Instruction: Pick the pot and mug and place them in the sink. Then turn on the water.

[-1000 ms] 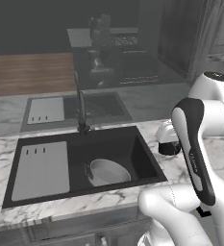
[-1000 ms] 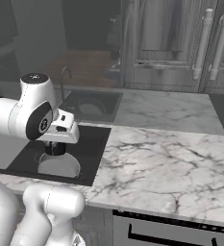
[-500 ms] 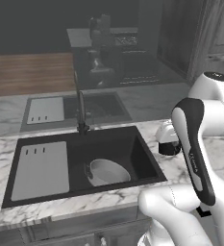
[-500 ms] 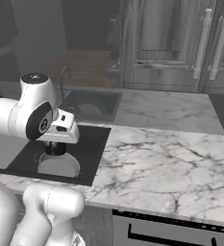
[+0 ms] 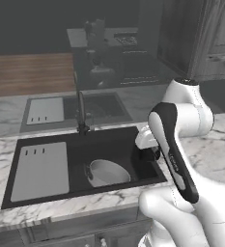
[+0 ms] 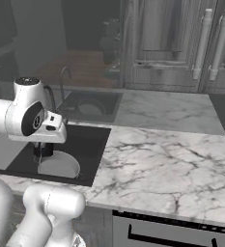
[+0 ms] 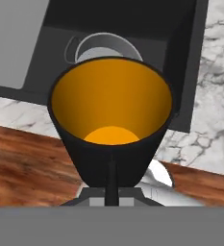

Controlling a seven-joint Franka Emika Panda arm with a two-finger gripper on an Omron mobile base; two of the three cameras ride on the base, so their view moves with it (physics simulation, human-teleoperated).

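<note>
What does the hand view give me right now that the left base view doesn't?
Hand view alone: the mug close up, upright, its orange inside open to the camera, clamped by its handle in the shut gripper. Left base view alone: the dark gooseneck faucet behind the sink, with no blue stream visible under it, and the arm's hand hanging by the basin's right edge. Both: the black sink with its grey drain panel, and the pot lying inside the basin.

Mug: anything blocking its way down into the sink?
Only the pot, already lying in the sink. The pincer is shut on the mug still short of the basin, with the pot farther ahead. Bare basin floor lies beside the pot.
</note>
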